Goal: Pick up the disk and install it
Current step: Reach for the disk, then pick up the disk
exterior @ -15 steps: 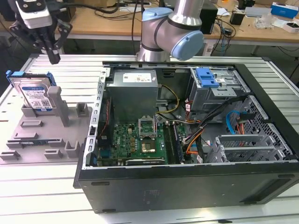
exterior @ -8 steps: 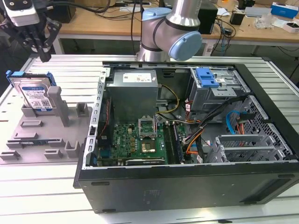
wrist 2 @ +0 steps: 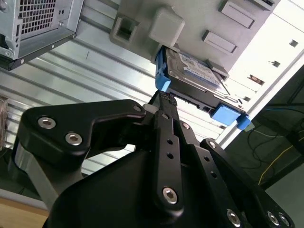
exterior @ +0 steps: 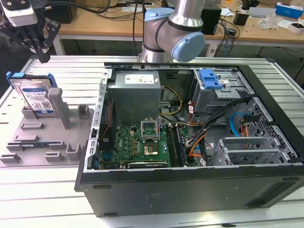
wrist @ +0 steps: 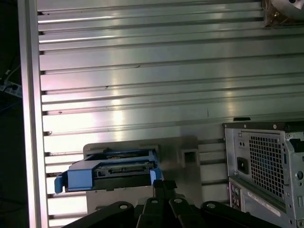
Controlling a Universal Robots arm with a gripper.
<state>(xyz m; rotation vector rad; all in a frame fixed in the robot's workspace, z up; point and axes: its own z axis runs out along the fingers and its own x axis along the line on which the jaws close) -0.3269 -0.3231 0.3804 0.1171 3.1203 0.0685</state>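
Approach stage: the pincer (exterior: 42,58), closed on nothing, hovers at 12 o'clock of the disk (exterior: 34,95), propped in a grey holder (exterior: 33,135) at the computer case's (exterior: 190,190) 9 o'clock; grasping likely requires parting it.

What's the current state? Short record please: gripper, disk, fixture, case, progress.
gripper: shut, holding nothing, hovering near the disk without touching it
disk: propped at a tilt in the grey fixture, label showing, blue frame around its edges
grey fixture: on the slatted table, to the exterior view's left of the case
case: open, motherboard exposed
progress: disk not yet picked up
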